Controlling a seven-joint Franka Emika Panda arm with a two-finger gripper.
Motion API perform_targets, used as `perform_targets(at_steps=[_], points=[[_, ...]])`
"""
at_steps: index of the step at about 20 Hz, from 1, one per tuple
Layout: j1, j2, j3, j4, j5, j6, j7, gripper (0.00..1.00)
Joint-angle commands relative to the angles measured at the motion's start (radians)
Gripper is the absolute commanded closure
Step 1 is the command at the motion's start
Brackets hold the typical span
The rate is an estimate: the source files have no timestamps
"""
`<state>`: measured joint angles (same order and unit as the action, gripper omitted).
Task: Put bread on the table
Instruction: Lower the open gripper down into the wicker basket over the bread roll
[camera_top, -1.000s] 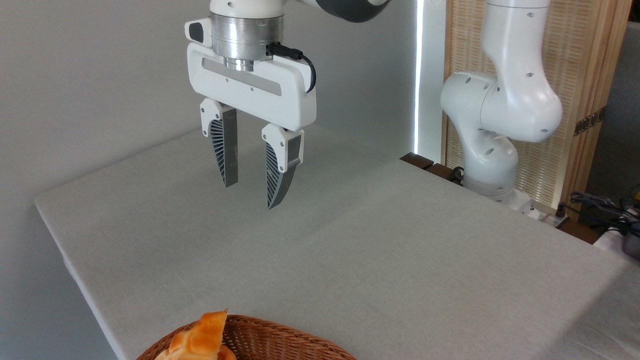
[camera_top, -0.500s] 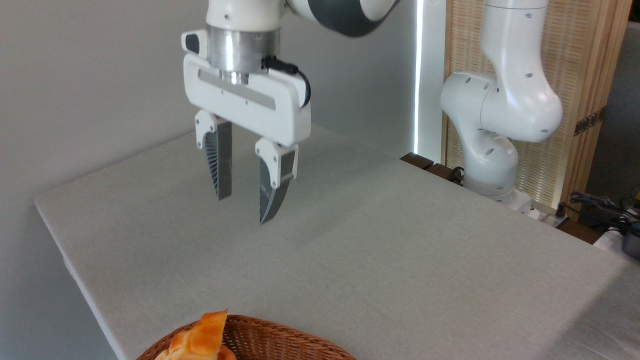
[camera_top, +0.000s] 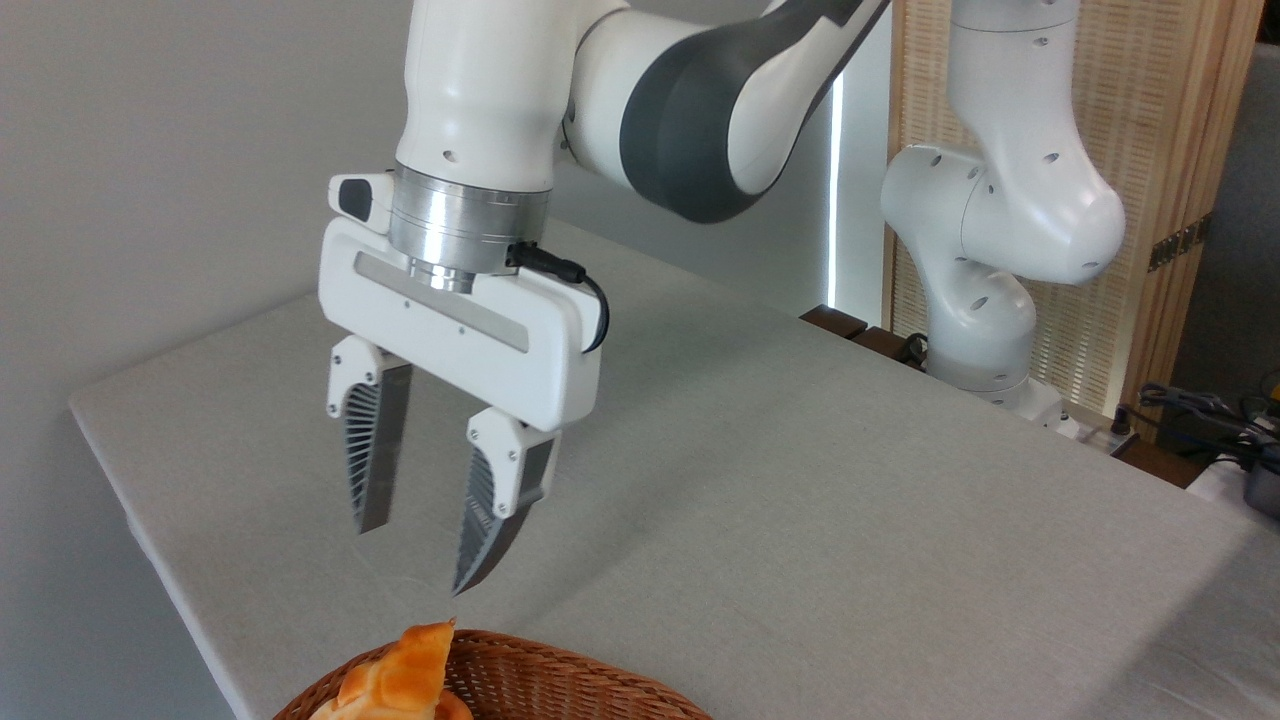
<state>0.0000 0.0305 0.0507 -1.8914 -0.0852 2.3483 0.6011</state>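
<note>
The bread (camera_top: 395, 680), a glossy golden-orange braided loaf, sticks its pointed end up out of a wicker basket (camera_top: 545, 680) at the bottom edge of the camera view; its lower part is cut off by the frame. My gripper (camera_top: 415, 560) hangs open just above and slightly behind the loaf's tip, fingers pointing down with nothing between them. The pale grey table (camera_top: 800, 480) stretches out behind and to the right.
The white arm base (camera_top: 985, 300) stands at the table's far right edge, with cables (camera_top: 1200, 410) beside it. A grey wall runs behind the table on the left. The table's left edge (camera_top: 130, 500) drops off near the gripper.
The gripper has come down and forward toward the basket, from mid-table height to just above the bread's tip. Its fingers stay open. The bread has not moved.
</note>
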Motion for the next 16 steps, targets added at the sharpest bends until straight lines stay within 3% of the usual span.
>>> perform_targets(at_steps=[1,4,7,16], points=[[0.003,0.041,0.012,0.011,0.001,0.104,0.022,0.00],[0.003,0.078,0.020,0.012,0.001,0.184,0.048,0.00],[0.003,0.109,0.032,0.012,0.001,0.194,0.124,0.00],[0.005,0.180,0.034,0.015,0.002,0.289,0.152,0.00]])
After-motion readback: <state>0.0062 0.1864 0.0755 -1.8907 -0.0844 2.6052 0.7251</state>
